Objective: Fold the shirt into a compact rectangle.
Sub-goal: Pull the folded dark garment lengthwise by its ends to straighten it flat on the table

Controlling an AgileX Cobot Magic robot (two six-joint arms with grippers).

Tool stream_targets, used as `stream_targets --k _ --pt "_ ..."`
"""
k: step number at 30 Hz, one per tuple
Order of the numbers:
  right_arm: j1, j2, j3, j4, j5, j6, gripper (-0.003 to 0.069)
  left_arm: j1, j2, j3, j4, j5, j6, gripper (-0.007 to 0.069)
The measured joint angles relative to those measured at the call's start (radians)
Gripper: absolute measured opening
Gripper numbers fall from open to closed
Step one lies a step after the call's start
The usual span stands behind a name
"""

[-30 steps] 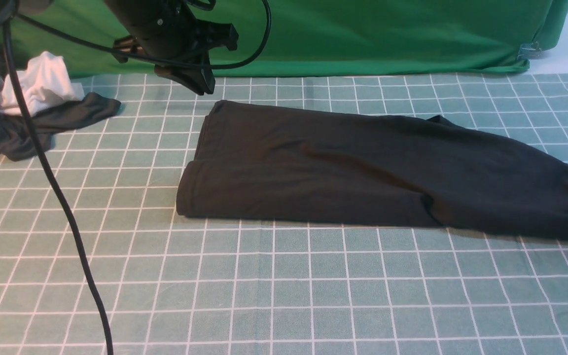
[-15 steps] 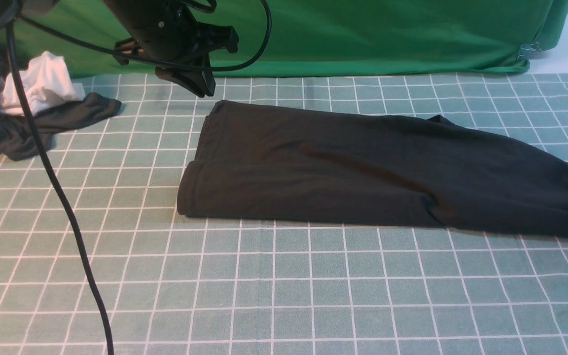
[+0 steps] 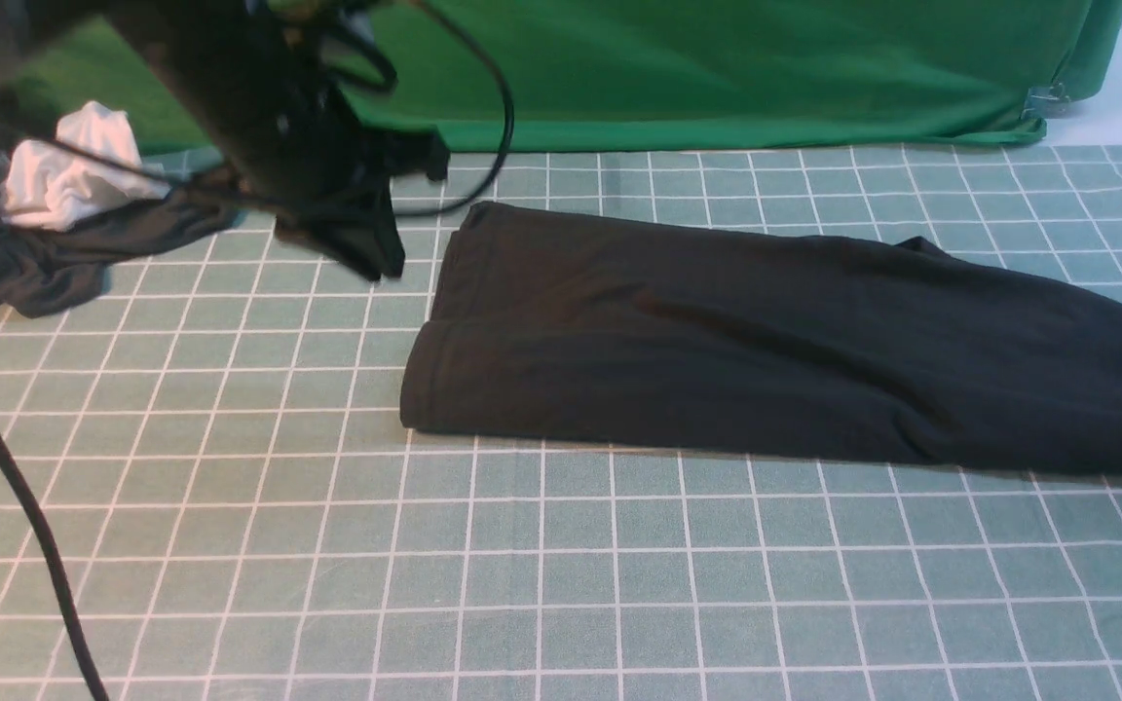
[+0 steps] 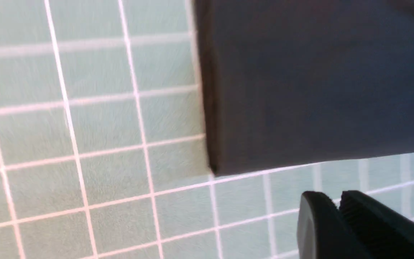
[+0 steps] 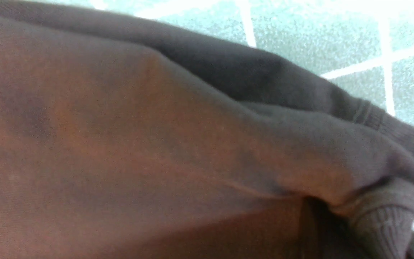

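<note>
Stretching left to right across the counter (image 3: 561,584), the shirt (image 3: 766,350) lies as one long black band. Its long axis runs nearly level in the front view and slants a little toward the near side at the right, where it passes out of frame. The left end is a straight, rounded fold with stacked layers, squared off like the short side of a rectangle. The right part narrows and wrinkles. The cloth is a soft, matte fine knit. In the right wrist view it shows a ribbed cuff (image 5: 383,223) and a stitched ribbed band along one edge.

The left end effector (image 3: 371,258) is motion-blurred and hangs over bare counter just left of the shirt's far left corner, not touching it. Its own camera shows the two black fingers (image 4: 318,223) pressed together with nothing between them, just clear of a crisp corner of the shirt.

The right end effector is outside the front view, and its camera is almost filled with cloth. It is closed, and the shirt's fabric gathers into a pinched ridge toward it.

The counter is covered in teal cloth with a white grid. A green backdrop (image 3: 717,68) hangs behind. At far left sits a dark grey garment (image 3: 55,263) with a crumpled white cloth (image 3: 74,175), and a black cable (image 3: 6,487) trails down.
</note>
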Motion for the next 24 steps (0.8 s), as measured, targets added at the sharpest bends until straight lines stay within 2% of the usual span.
stream_targets --k 1,2,3,4,5,9,11,12,14,16,19,21,22,23,24 --pt "0.0 0.0 0.0 0.0 0.0 0.0 0.004 0.0 0.002 0.012 0.0 -0.007 -0.001 0.0082" --pt "0.0 0.0 0.0 0.0 0.0 0.0 0.004 0.0 0.024 0.042 -0.008 -0.047 -0.001 0.0128" --pt "0.0 0.0 0.0 0.0 0.0 0.0 0.004 0.0 0.026 0.047 -0.012 -0.053 -0.001 0.0142" --pt "0.0 0.0 0.0 0.0 0.0 0.0 0.004 0.0 0.05 0.059 -0.034 -0.067 -0.001 0.0197" --pt "0.001 0.0 0.0 0.0 0.0 0.0 0.004 0.0 0.056 0.061 -0.039 -0.07 -0.001 0.0213" --pt "0.006 0.0 0.0 -0.002 0.0 0.0 0.004 0.0 0.125 0.064 -0.066 -0.087 -0.001 0.0418" --pt "0.006 0.0 0.0 -0.002 0.0 0.0 0.004 0.0 0.14 0.064 -0.068 -0.088 -0.001 0.0454" --pt "0.006 0.0 0.0 -0.002 0.0 0.0 0.004 0.0 0.166 0.064 -0.079 -0.091 0.002 0.0502" --pt "0.007 0.0 0.0 -0.003 0.0 0.002 0.004 0.0 0.194 0.064 -0.106 -0.116 0.032 0.0532" --pt "0.007 0.0 0.0 -0.003 0.0 0.005 0.004 0.0 0.213 0.064 -0.136 -0.149 0.056 0.0525" --pt "0.007 0.0 0.0 -0.003 -0.001 -0.003 0.004 0.0 0.235 0.064 -0.157 -0.16 0.068 0.0454" --pt "0.007 0.0 0.0 -0.003 -0.005 -0.007 0.004 0.0 0.247 0.064 -0.163 -0.155 0.079 0.0348" --pt "0.007 0.0 0.0 -0.003 -0.005 -0.008 0.004 0.0 0.249 0.064 -0.163 -0.149 0.083 0.0323" --pt "0.007 0.0 0.0 -0.003 -0.005 -0.01 0.004 0.0 0.251 0.064 -0.162 -0.135 0.092 0.0209" --pt "0.007 0.0 0.0 -0.003 0.002 -0.011 0.0039 0.0 0.251 0.064 -0.161 -0.121 0.1 0.0138"
